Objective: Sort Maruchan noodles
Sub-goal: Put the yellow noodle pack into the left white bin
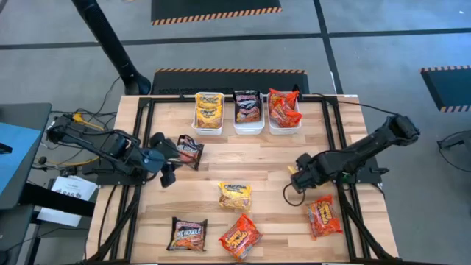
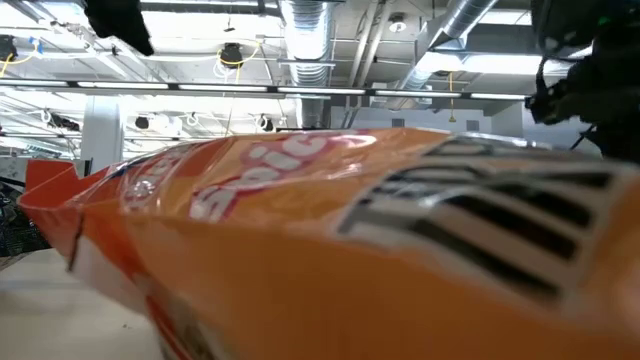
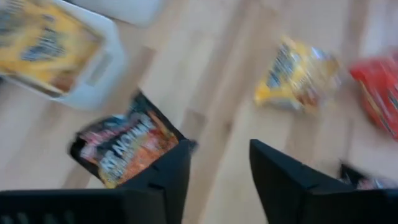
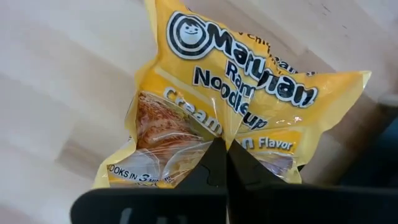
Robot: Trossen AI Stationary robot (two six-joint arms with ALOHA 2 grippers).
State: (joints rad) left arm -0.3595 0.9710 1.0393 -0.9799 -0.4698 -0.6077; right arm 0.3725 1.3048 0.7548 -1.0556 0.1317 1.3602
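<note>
Starting at the left, the left gripper (image 3: 219, 158) stands open with nothing between its fingers. The dark crinkly plastic noodle packet (image 3: 123, 148) lies on the table well below the raised fingers, so a swing at this height would clear it. Farther right, the right gripper (image 4: 225, 160) is closed on the edge of a yellow plastic packet (image 4: 214, 81) reading "Maruchan Ramen Noodle… Flavor"; so thin a pinch may slip.

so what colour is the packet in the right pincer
Yellow packet, with dark lettering; the right wrist view shows it best.
</note>
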